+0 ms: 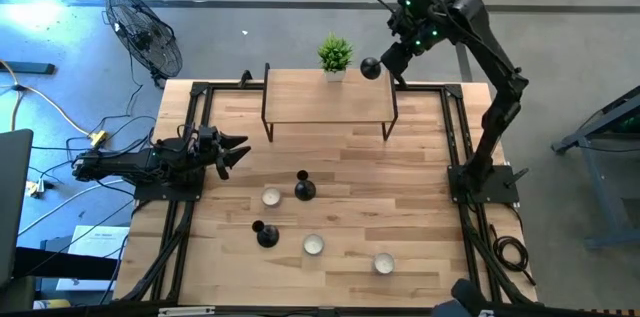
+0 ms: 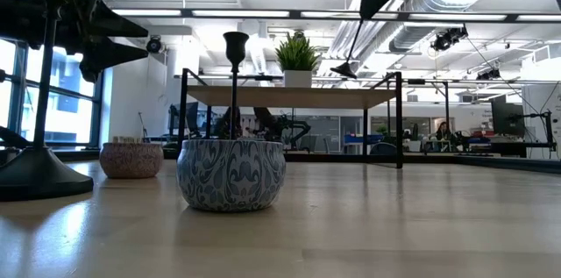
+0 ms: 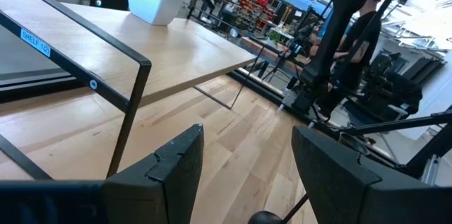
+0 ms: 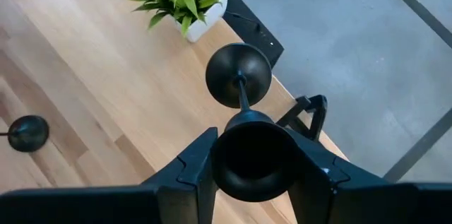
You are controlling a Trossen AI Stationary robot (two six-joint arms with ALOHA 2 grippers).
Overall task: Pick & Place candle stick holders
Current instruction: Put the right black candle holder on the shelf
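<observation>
Right now my right gripper (image 4: 251,164) pinches a candlestick (image 4: 239,75) by its small top cup, jaws pressed on either side; it is matte black, with a thin stem and a round flared base. I hold it in the air over the shelf's (image 1: 320,102) right end, just beside the potted plant (image 1: 335,55). I count three candlesticks: the one I carry and two standing upright on the table (image 1: 420,197), one (image 1: 305,189) near the middle and another (image 1: 267,234) nearer the front edge. Three tealights sit among them, a patterned one (image 2: 231,173) close in the low view. My left gripper (image 1: 235,152) waits at the table's left side, jaws spread and holding nothing.
</observation>
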